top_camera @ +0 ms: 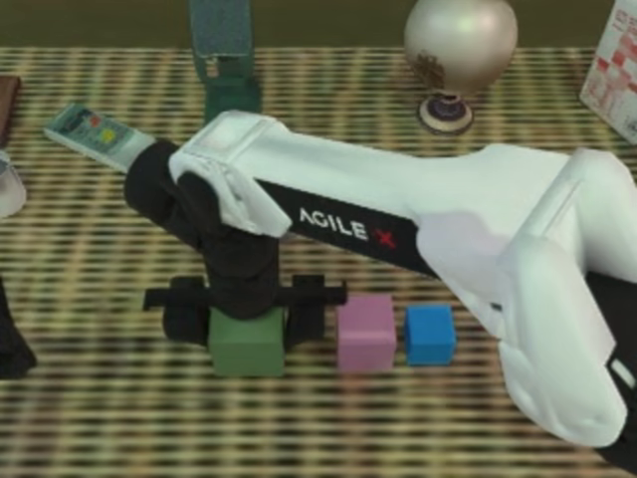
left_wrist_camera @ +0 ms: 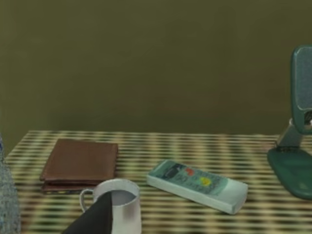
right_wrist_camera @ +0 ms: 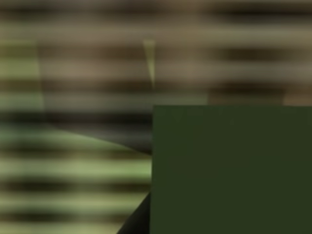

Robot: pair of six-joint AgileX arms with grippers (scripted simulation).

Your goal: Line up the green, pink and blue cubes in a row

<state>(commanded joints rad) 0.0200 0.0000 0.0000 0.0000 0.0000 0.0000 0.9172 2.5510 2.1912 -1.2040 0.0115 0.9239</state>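
Note:
The green cube (top_camera: pixel 246 344) rests at the left end of a row near the table's front, with the pink cube (top_camera: pixel 366 334) to its right and the blue cube (top_camera: pixel 430 334) close beside that. My right arm reaches across from the right side. Its gripper (top_camera: pixel 245 317) straddles the green cube from above, one finger (top_camera: pixel 185 321) against each side, shut on it. In the right wrist view the green cube (right_wrist_camera: pixel 231 170) fills the lower right of the frame beside a dark fingertip (right_wrist_camera: pixel 139 219). My left gripper (top_camera: pixel 10 344) is parked at the table's left edge.
Behind the row lie a flat white-and-teal box (top_camera: pixel 98 134) (left_wrist_camera: pixel 197 185), a teal stand (top_camera: pixel 224 60) (left_wrist_camera: pixel 295 161) and a round pearl vase (top_camera: pixel 460 50). A red-printed box (top_camera: pixel 615 70) is at back right. A brown wallet (left_wrist_camera: pixel 80 163) and white cup (left_wrist_camera: pixel 119 204) sit at left.

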